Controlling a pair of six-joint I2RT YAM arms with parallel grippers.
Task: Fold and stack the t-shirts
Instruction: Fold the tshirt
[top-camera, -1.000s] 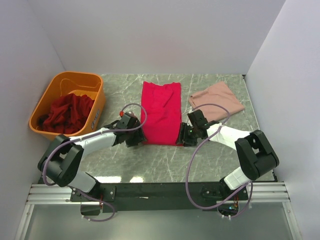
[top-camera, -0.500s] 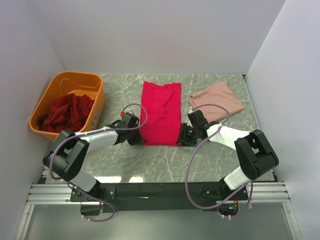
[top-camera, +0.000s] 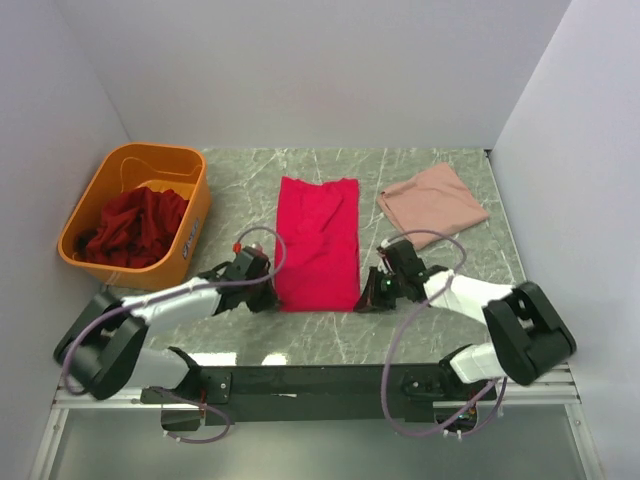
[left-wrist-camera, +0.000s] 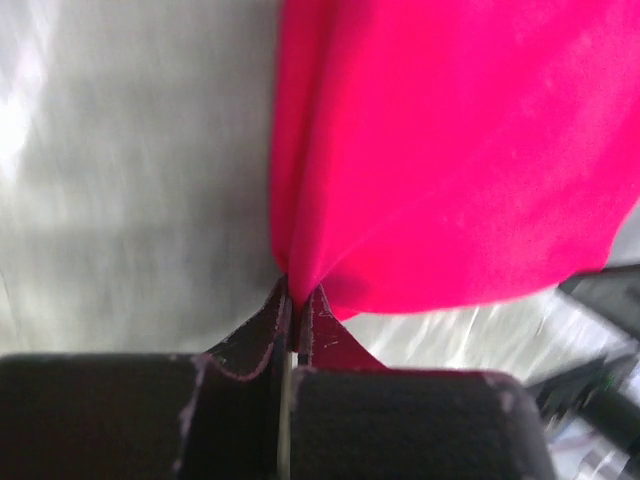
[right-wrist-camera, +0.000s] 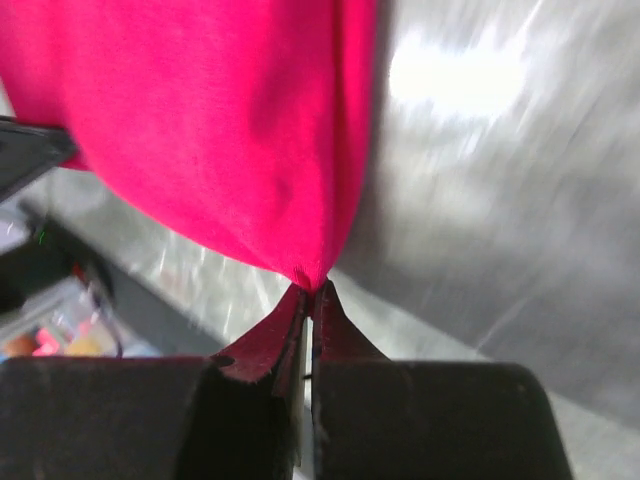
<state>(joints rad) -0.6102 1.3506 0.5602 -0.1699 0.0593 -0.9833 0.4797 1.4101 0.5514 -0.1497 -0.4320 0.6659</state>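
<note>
The pinches looked shallow. Each arm held only a small nip of cloth at a near corner of the crimson-pink t-shirt (top-camera: 318, 240), so in my judgement a lift or fold-over pull could slip a corner free. If one corner let go before the other, the fold would likely land skewed. An uneven pull might also drag the whole shirt across the table (top-camera: 430, 290).

The left jaws were pressed together on the near-left corner and the right jaws on the near-right corner, with cloth bunched at the tips.

The crimson shirt lay lengthwise mid-table, with the salmon-pink t-shirt (top-camera: 433, 200) close beside it at the far right. Maroon t-shirts (top-camera: 135, 225) sat heaped in the orange tub (top-camera: 150, 150).
</note>
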